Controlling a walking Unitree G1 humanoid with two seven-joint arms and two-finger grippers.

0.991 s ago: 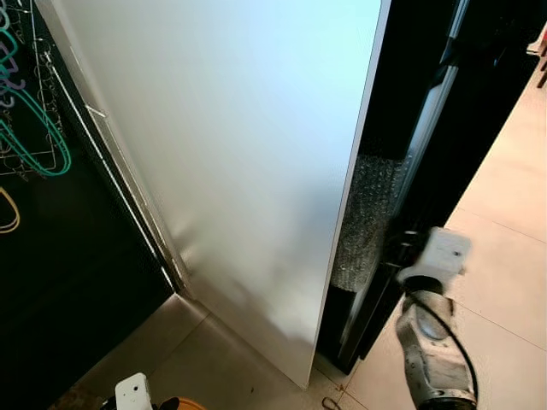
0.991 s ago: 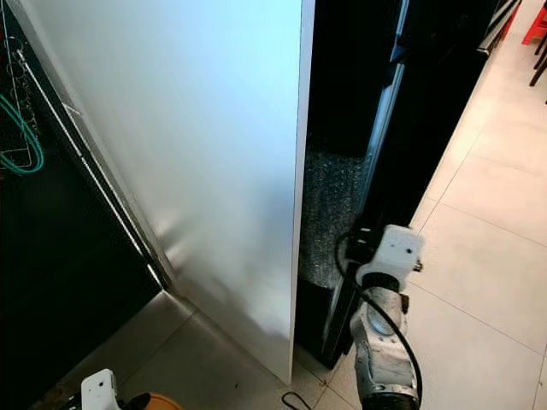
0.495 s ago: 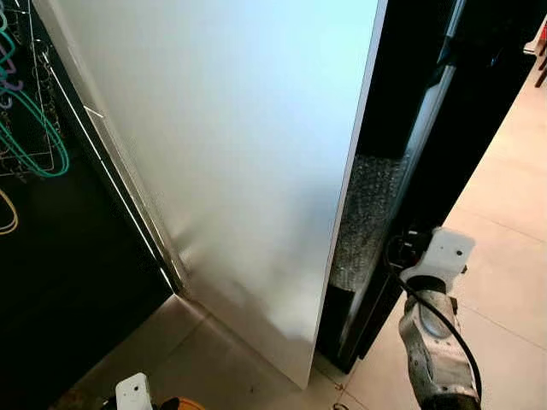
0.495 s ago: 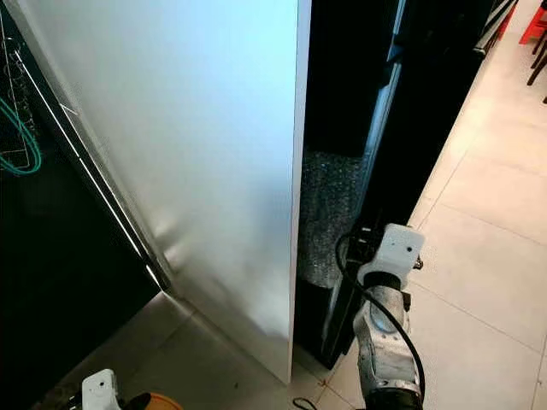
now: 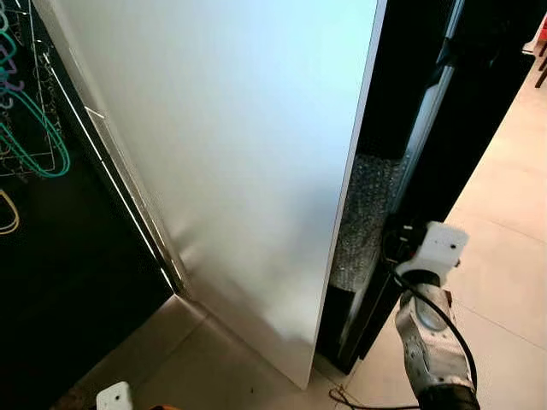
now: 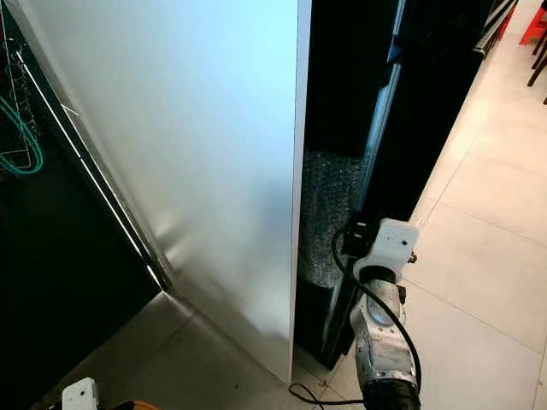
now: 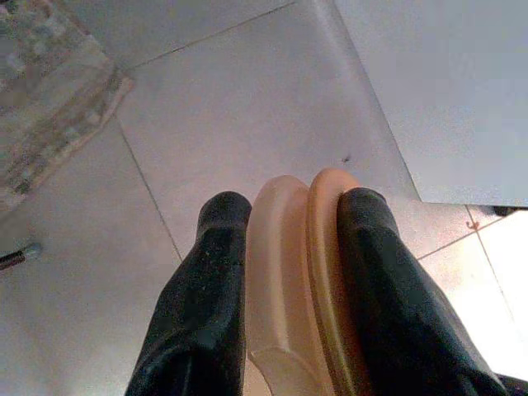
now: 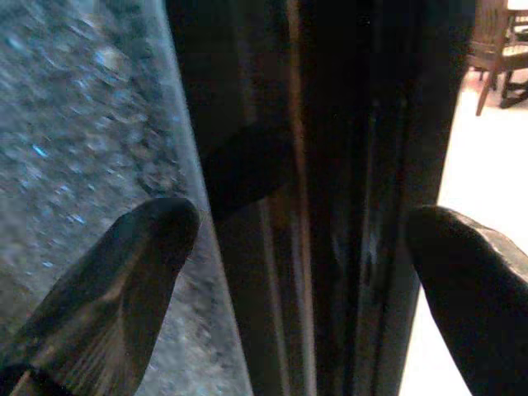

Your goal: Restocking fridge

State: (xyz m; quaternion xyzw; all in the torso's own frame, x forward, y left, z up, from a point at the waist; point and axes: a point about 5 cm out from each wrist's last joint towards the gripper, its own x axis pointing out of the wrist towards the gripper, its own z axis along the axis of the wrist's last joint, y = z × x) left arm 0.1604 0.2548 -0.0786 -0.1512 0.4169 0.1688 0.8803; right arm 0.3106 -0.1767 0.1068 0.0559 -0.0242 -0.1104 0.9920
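The fridge [image 5: 239,162] stands straight ahead, its broad pale side panel facing the head camera. To the right of it a dark door [image 6: 402,128] stands edge-on, with a gap between the two where a patch of bubble wrap [image 6: 329,213] shows low down.

The right arm [image 6: 380,342] reaches up to the lower part of that door edge. In the right wrist view the right gripper [image 8: 305,272] has its two fingers spread wide, one on the bubble-wrap side and one on the room side, with the dark door edge [image 8: 330,165] running between them. The fingers look close to the edge, but whether they touch it is hard to tell in the dark.

The left gripper [image 7: 285,264] hangs low over the tiled floor [image 7: 214,107], its fingers pressed together on two stacked plates [image 7: 301,280], one cream and one orange, held on edge. The fridge's pale bottom corner lies near beyond them, and a rug [image 7: 41,91] lies well apart on the tiles.

Green hangers [image 5: 26,128] hang at far left.
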